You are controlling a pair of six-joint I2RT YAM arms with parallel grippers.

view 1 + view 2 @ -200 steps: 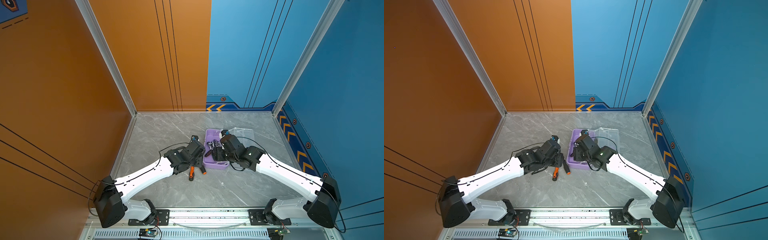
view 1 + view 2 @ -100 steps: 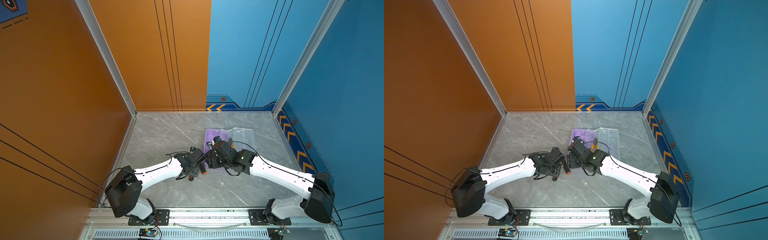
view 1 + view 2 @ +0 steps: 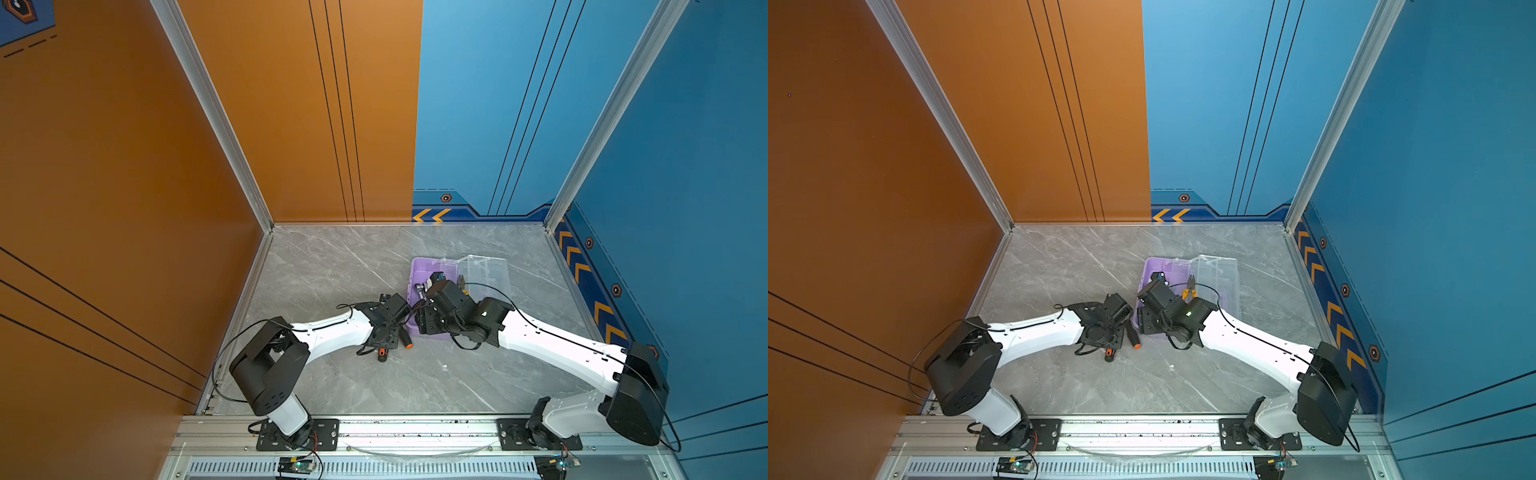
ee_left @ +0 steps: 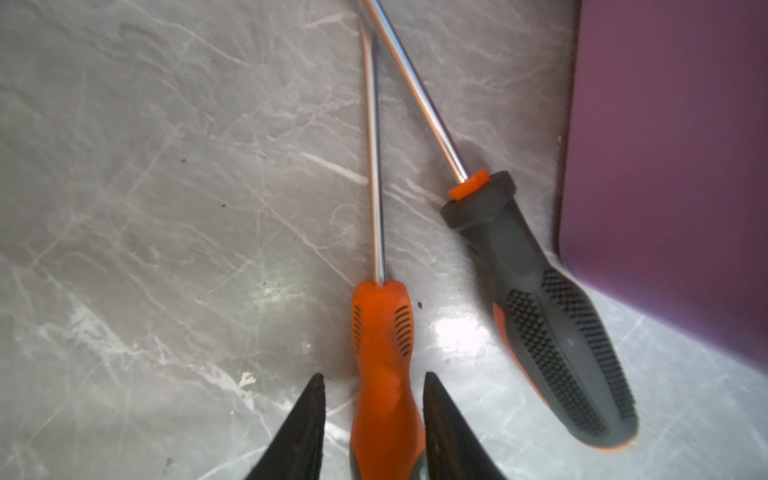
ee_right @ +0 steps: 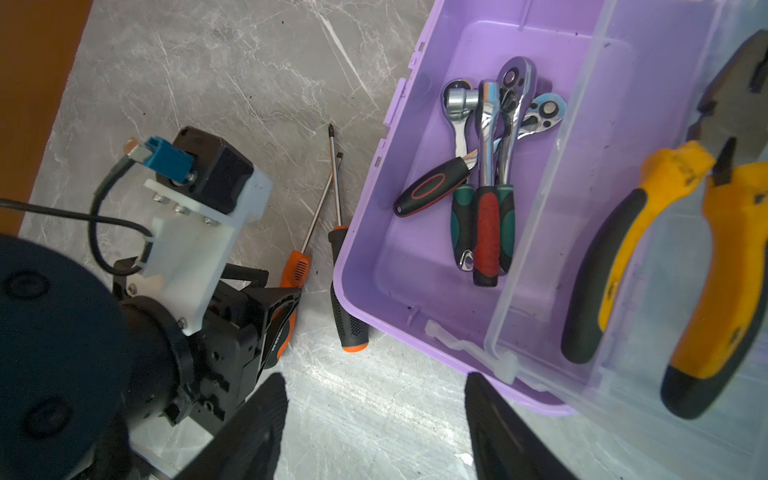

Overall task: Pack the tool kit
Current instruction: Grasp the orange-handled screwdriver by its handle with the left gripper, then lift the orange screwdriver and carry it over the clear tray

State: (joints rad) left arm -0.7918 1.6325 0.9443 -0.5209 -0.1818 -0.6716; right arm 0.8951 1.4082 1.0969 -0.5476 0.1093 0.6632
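The lilac case (image 5: 361,232) stands open on the marble floor, its clear lid (image 3: 486,272) swung to the right. Ratchet wrenches (image 5: 488,124) lie inside, and yellow-handled pliers (image 5: 623,249) rest over the clear lid. Left of the case, two screwdrivers lie on the floor: an orange-handled one (image 4: 384,353) and a black-and-orange one (image 4: 548,316). My left gripper (image 4: 372,375) straddles the orange handle, one finger against it and the other a little apart. My right gripper (image 5: 374,376) hangs open over bare floor by the case's near left corner, holding nothing.
The case wall (image 4: 665,166) stands right beside the black-and-orange screwdriver. Both wrists are close together at the case's near left corner (image 3: 415,328). Orange and blue walls enclose the floor on three sides.
My left gripper came down over the orange screwdriver and its jaws narrowed around the handle. My right gripper barely moved, staying by the case's near left corner.
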